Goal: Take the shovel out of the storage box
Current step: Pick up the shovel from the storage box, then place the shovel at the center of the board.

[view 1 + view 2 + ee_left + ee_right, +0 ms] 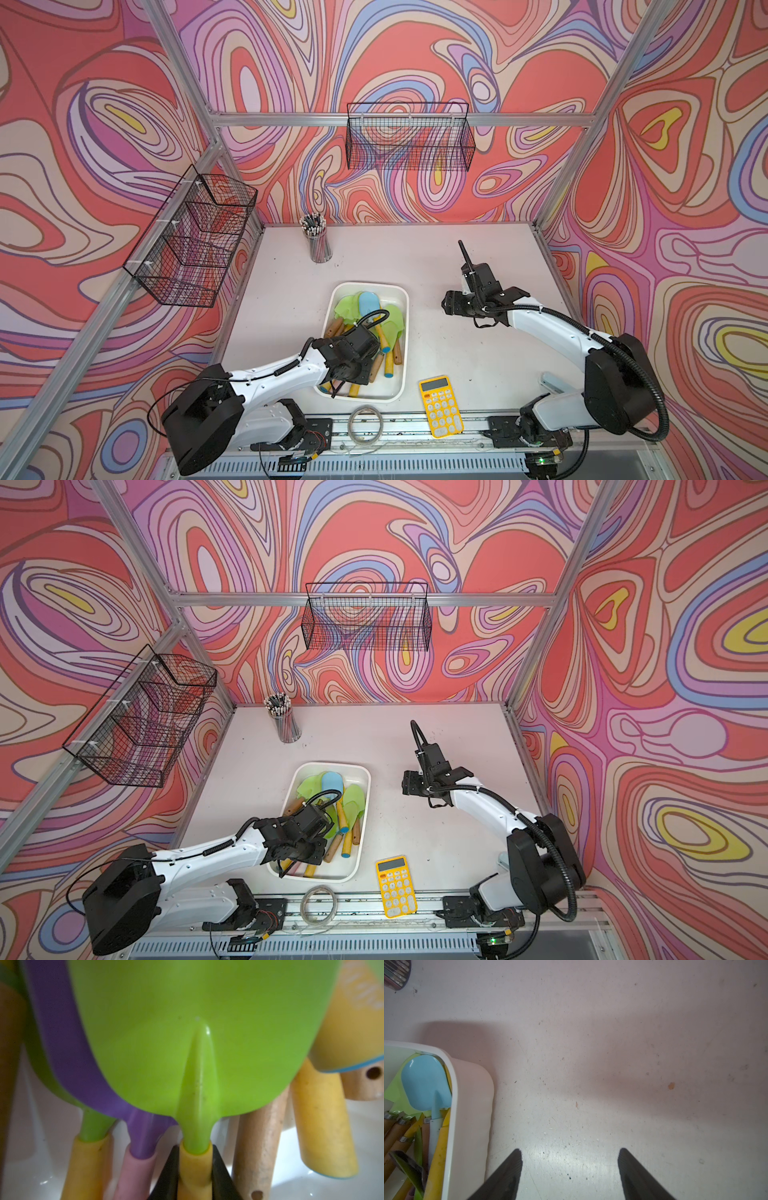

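The storage box (370,284) sits toward the near left of the bench (415,257), its near rim close to the front rail and its left side not far from the cage frame. The bench lies bare from its right rim across to the right arm, and from its far rim back to the pencil cup (318,245). A yellow calculator (440,407) lies just off the box's near right corner, and a wire coil (365,422) lies on the rail in front. The left gripper (195,1167) reaches down into the near end of the box, its jaws pinched tight on the yellow handle of the green shovel (197,1043). That shovel lies in the box, packed among a purple shovel (68,1043) and wooden handles (259,1147). The right gripper (570,1153) hangs over bare bench beside the box with its jaws wide apart, holding nothing.
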Tool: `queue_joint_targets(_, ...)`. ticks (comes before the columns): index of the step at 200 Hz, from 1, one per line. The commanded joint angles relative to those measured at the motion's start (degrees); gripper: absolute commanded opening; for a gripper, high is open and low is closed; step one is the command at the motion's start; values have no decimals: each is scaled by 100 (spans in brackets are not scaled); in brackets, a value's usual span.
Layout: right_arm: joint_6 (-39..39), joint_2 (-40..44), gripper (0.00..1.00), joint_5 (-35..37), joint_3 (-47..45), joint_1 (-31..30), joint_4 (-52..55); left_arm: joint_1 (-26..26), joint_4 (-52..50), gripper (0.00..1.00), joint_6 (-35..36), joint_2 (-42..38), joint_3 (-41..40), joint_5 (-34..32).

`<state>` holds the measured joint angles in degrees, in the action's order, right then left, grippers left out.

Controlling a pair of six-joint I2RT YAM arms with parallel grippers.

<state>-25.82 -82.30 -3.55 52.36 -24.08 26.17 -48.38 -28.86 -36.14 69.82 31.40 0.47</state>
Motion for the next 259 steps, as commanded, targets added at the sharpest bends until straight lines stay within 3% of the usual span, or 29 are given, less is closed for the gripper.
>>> queue_joint_targets(1,-17,34,75,-21,-23,-20,-51,-3,-130,8,34,-136,171,-237)
queue_joint_targets(16,-13,49,75,-21,-15,-27,-58,1,-225,0,77,-201,266,-332)
queue_joint_targets(49,-22,179,75,-75,-6,-27,-112,178,-445,0,125,-532,522,-444)
queue_joint_targets(86,-4,316,75,-315,24,-27,-284,1059,-296,0,283,-961,679,190)
queue_joint_targets(116,1,474,76,-1139,64,-23,-790,1700,144,0,375,-881,1094,968)
queue_joint_targets(175,-857,251,80,-4090,-15,-68,-3055,2493,1846,0,-185,-28,2196,2837)
queue_joint_targets(218,-1112,66,80,-4608,151,-293,-3635,2575,2299,0,-434,388,2697,3399)
queue_joint_targets(259,-1653,-262,76,-5048,174,-700,-4652,2571,3394,0,-1108,550,2567,3985)
